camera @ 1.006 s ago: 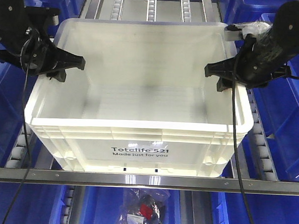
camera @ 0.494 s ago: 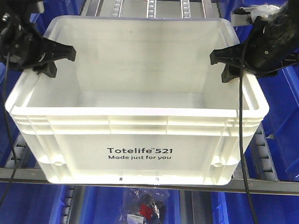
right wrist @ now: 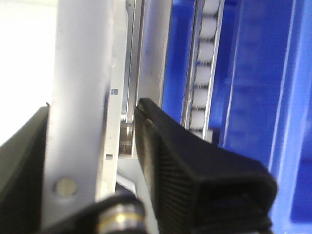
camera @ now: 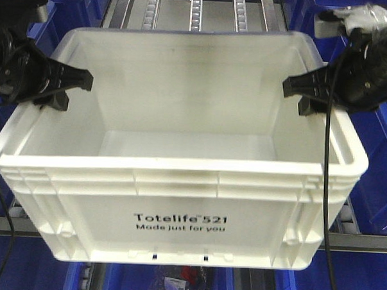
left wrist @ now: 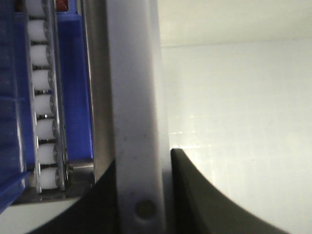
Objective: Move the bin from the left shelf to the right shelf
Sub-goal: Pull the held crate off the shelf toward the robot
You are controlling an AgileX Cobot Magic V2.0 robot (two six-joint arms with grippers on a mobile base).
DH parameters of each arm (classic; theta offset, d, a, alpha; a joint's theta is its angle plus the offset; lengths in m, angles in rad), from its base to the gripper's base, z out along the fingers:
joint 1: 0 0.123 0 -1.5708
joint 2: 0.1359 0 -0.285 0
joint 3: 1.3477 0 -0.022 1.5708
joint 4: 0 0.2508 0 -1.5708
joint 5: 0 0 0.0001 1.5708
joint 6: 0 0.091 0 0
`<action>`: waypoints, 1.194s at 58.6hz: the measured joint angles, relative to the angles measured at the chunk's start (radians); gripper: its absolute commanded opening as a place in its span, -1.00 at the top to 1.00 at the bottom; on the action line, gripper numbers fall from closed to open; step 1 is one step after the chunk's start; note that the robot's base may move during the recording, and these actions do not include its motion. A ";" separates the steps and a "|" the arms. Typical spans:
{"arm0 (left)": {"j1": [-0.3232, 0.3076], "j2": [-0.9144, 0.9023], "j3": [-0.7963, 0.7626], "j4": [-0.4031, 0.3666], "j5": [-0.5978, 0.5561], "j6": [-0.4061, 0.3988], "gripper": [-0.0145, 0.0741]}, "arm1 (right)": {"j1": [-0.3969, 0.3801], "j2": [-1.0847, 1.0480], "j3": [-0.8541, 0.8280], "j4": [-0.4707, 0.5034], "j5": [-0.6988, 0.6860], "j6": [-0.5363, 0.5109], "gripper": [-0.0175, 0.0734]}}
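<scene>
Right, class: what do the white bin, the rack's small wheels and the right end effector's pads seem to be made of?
The bin looks like moulded plastic: white, slightly translucent, glossy ribbed rim. The wheels look like smooth white plastic, set in shiny metal rails. The right end effector pads are black, matte, finely ribbed, probably rubber.

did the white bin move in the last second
Yes. The bin has come forward, toward the camera. Its front wall sat behind the steel front bar about two seconds ago, and now it overhangs the bar and hides its middle.
</scene>
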 measured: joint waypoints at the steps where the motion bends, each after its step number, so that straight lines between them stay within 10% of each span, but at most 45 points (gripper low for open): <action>1: -0.003 -0.006 0.009 0.001 -0.004 -0.002 0.69 | 0.001 -0.007 0.016 0.000 -0.005 0.002 0.57; 70: -0.086 -0.399 0.332 -0.037 -0.138 -0.087 0.69 | 0.016 -0.470 0.380 0.075 -0.141 0.036 0.57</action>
